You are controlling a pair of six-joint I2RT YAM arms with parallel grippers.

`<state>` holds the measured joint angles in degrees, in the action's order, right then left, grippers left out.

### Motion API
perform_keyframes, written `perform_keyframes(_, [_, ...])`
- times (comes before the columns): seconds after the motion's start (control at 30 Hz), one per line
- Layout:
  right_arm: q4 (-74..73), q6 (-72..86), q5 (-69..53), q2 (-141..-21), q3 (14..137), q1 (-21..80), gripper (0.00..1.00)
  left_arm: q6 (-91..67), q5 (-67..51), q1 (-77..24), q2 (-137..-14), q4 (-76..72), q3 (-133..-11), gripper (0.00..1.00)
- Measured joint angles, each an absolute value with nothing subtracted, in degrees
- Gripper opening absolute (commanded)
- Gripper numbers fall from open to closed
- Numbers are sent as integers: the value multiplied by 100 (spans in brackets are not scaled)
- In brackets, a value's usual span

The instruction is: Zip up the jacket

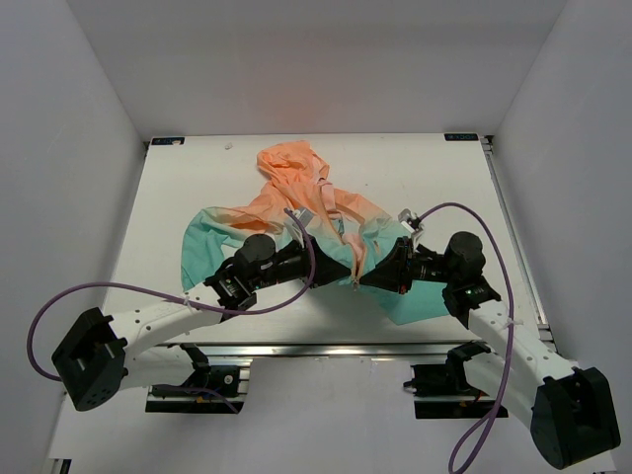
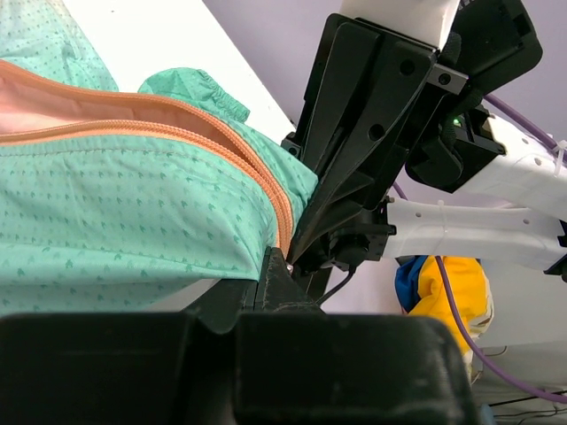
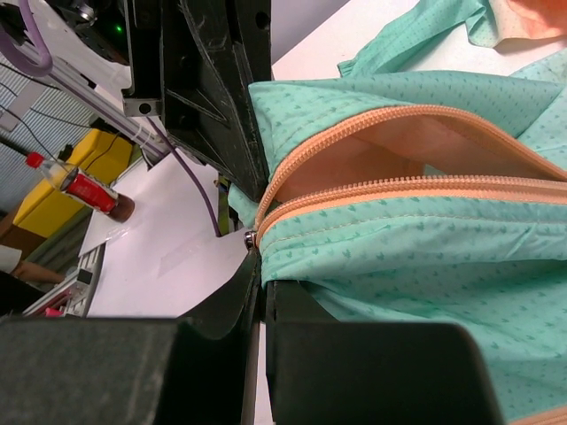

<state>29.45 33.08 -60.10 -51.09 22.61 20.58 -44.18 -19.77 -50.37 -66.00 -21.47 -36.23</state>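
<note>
At the near edge of the table (image 1: 197, 178), the left gripper (image 2: 276, 266) reaches in from 8 o'clock and the right gripper (image 3: 259, 274) from 4 o'clock, nearly touching at 6 o'clock of the jacket (image 1: 291, 173). Each has its fingers pressed together on the teal hem, right at the bottom end of the orange zipper (image 3: 399, 190). The jacket lies spread on the table, hem toward the arms and peach hood off at 12 o'clock.

From here the pinch looks risky. The cloth is thin and could slide out under any pull. The fingers sit so close that a small sideways move might knock them together. The tooth rows part just above the grip, so a skewed hem could jam the zip or catch fabric.

Count: one jacket, one front zipper with two tooth rows not yet joined, two grippers.
</note>
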Motion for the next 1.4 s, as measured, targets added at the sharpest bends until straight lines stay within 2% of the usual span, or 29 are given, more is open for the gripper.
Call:
perform_keyframes(0.83, [3190,4110,-5242,-4812,2104,2064,0,-4486,-1758,-5037,-6589,-2171,-3601,0])
perform_keyframes(1.4, [3041,4163,-5376,-5131,2318,2080,0,-4038,-2078,-5039,-6604,-2010,-3618,0])
